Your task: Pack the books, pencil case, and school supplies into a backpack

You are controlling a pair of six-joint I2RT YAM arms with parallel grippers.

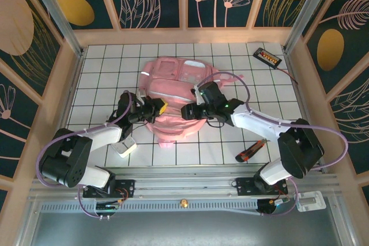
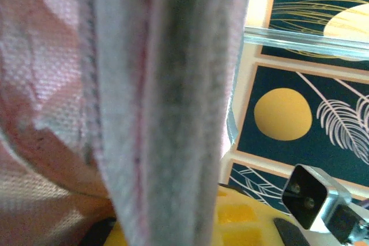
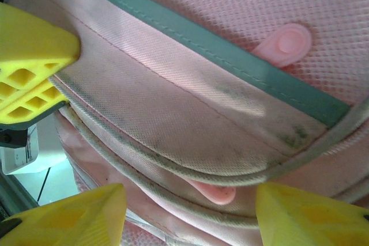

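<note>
The pink backpack (image 1: pixel 173 79) lies flat in the middle of the tiled table. My left gripper (image 1: pixel 155 109) is shut on a fold of the fabric at the bag's middle. In the left wrist view that grey-pink backpack fold (image 2: pixel 167 102) runs down between the yellow fingers (image 2: pixel 242 223). My right gripper (image 1: pixel 187 112) is over the bag's middle too, just right of the left one. Its jaws (image 3: pixel 190 203) stand open around piped seams and a pink zipper pull (image 3: pixel 216 191), holding nothing. The left gripper's yellow finger (image 3: pixel 29 67) pinches the flap at upper left. The books and pencil case are out of view.
A red-and-black pen-like item (image 1: pixel 251 151) lies near the right arm's base. A small white block (image 1: pixel 124 145) sits by the left arm. A flat black device with orange buttons (image 1: pixel 267 57) and its cable rest at the far right corner. Wooden walls enclose the table.
</note>
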